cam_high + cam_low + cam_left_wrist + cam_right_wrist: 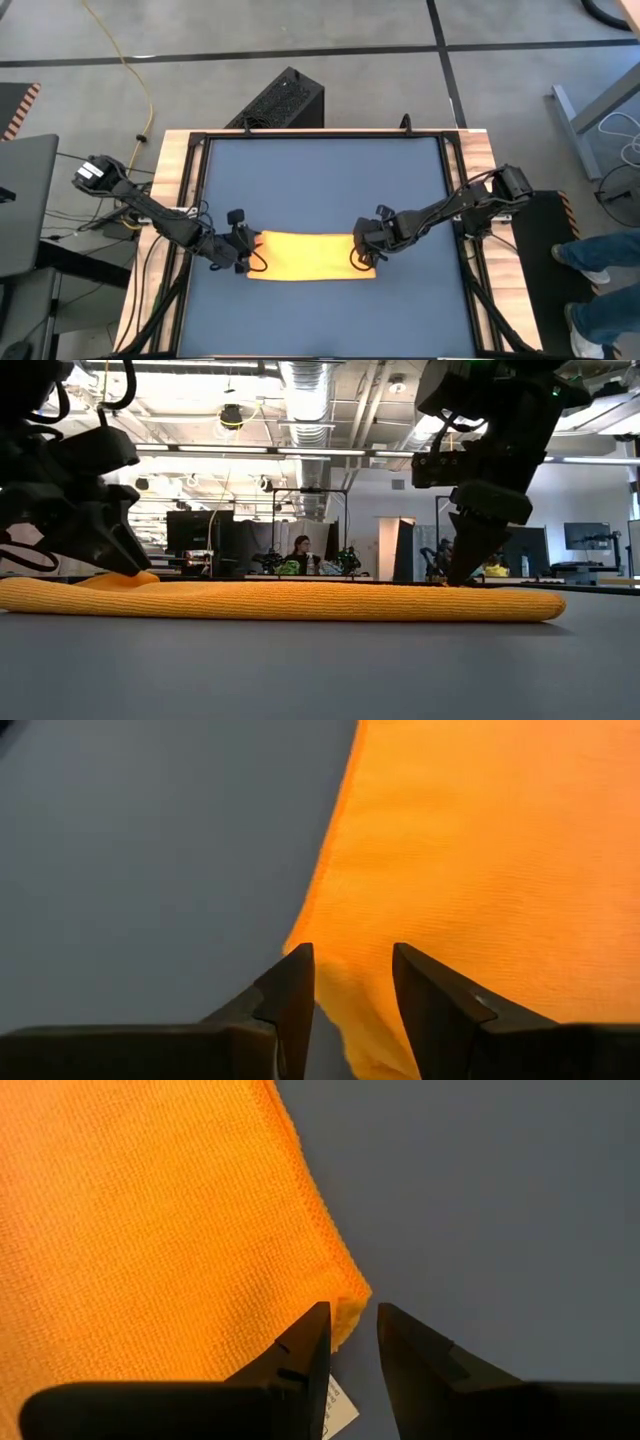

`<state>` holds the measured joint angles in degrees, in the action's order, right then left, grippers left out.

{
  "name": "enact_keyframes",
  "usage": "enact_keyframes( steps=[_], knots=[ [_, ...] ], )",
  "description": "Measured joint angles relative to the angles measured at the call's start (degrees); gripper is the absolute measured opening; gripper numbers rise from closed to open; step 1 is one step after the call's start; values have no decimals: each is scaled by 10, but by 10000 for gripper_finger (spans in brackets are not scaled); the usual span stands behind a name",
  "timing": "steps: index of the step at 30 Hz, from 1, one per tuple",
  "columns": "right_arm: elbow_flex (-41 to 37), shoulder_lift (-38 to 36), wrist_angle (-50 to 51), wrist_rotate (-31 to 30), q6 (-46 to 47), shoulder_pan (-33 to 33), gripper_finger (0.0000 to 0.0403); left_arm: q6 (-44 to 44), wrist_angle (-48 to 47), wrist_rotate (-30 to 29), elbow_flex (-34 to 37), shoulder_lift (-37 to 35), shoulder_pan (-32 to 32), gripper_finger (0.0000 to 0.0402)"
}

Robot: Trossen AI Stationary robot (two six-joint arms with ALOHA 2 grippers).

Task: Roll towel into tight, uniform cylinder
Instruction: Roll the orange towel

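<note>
The towel [310,257] lies as a flat, folded strip across the mat [320,190], at about the mat's middle, its long side running from nine to three. It does not look rolled yet.

At the nine o'clock end, the left gripper [248,254] sits low on the towel's corner. In its wrist view the fingers [292,990] stand apart with the cloth's edge running up between them, and a small hump of fabric rises there in the low view. The gap looks like an open hold, not a pinch. If that corner is let go or only lightly caught, the risk I see is that one end lags while the other turns, giving a cone instead of an even cylinder.

At the three o'clock end, the right gripper [364,250] stands on the opposite corner. Its jaws are narrowly parted around the towel's folded corner, with the white tag [338,1405] just beside one finger. Whether it truly clamps the cloth I cannot tell. A grip on the tag or on the top layer alone could peel the fold open and leave the roll loose.

Pressing either tip too hard could drag the mat along.
</note>
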<state>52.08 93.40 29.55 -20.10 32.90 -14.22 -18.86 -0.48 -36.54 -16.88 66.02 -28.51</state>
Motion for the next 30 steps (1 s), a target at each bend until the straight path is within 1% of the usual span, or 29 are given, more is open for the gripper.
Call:
enact_keyframes(
  steps=[4,9,15,17,19,22,25,28,30],
  knots=[
    [0,9,1,0,12,0,113,7,-10,-2,0,0,0,128],
    [0,16,-1,0,12,0,113,-13,-44,-2,0,0,0,128],
    [0,16,-3,-9,16,0,113,-9,-29,-2,0,0,19,125],
    [0,16,-2,-9,18,0,109,-9,-31,3,0,0,28,113],
    [0,16,-2,-9,19,-2,100,-9,-30,17,0,0,35,93],
    [0,16,-1,-9,21,-3,76,-9,-31,35,0,0,42,56],
    [0,16,-1,-9,22,-4,47,-9,-31,37,0,0,44,16],
    [0,16,0,-6,22,-4,16,-13,-34,31,0,0,44,4],
    [0,16,0,-4,22,-4,11,-18,-37,20,0,0,44,1]
  ],
)
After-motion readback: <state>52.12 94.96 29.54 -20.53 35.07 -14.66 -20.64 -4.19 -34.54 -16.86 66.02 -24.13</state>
